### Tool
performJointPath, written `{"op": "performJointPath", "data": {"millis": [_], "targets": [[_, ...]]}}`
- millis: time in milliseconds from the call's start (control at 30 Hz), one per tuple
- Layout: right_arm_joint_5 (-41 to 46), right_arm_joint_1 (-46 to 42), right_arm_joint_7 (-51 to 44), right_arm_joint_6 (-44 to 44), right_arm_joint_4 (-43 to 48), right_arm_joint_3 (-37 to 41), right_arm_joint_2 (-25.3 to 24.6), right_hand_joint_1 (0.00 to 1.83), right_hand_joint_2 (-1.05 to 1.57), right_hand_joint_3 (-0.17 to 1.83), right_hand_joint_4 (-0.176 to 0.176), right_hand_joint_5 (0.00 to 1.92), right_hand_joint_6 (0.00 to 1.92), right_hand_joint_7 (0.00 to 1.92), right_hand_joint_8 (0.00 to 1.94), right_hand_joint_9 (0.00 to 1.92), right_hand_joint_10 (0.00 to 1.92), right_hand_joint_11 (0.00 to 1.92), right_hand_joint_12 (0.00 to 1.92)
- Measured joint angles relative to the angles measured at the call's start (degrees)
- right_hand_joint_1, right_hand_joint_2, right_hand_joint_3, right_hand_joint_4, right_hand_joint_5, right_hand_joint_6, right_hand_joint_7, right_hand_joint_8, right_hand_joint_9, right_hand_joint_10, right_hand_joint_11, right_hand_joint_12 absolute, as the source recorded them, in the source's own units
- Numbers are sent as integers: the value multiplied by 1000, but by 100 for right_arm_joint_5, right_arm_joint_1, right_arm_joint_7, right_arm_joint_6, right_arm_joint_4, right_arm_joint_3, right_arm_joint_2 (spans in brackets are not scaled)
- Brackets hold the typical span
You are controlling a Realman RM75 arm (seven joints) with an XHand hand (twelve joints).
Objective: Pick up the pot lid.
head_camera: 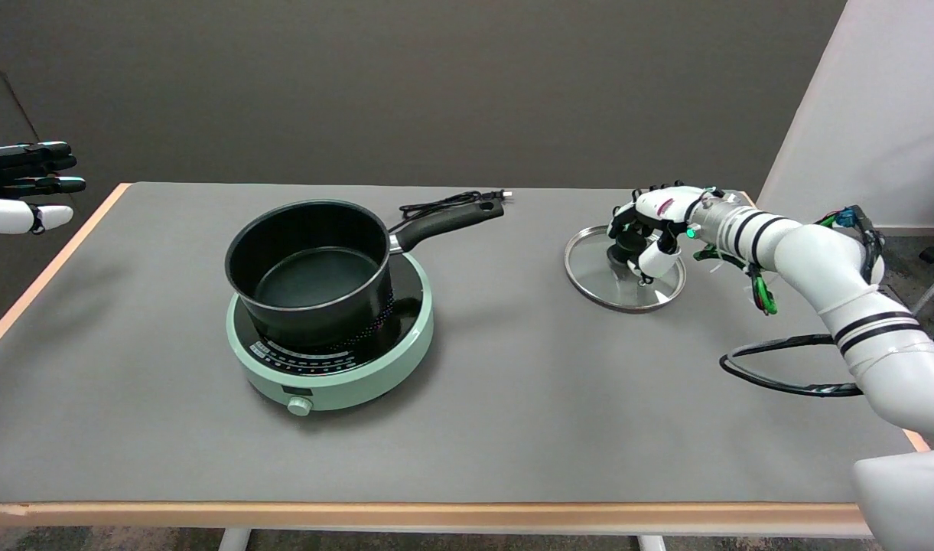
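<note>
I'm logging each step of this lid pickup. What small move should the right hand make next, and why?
Probably lift straight up a little. The right hand has its fingers curled around the black knob of the glass pot lid, which seems to lie flat on the grey table. Whether the grip is firm cannot be told, so rise slowly.

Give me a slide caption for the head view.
Right hand closes around the glass pot lid's knob on the table.

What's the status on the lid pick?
Right hand on the pot lid's knob, fingers curled around it. Lid looks flat on the table, right of the pot. Nothing in the way.
</note>
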Motion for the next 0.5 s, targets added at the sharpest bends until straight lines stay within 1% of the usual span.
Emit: {"op": "performJointPath", "data": {"millis": [267,300,333,367,433,500], "targets": [[41,0,-2,0,-19,-9,4,947,690,930,121,547,421,609,271,601,614,222,1095],[46,2,-2,1,-27,-11,3,1004,695,868,117,561,395,615,269,611,599,217,1118],[48,3,-3,1,-32,-13,2,944,693,926,115,544,417,617,272,606,622,220,1111],[50,5,-3,1,-35,-15,0,936,698,928,113,541,419,628,278,615,637,216,1121],[56,7,-4,1,-42,-21,-6,932,706,912,122,558,446,656,319,621,686,206,1155],[64,8,-5,1,-50,-27,-10,979,763,776,135,605,512,695,407,620,799,180,1216]]}}
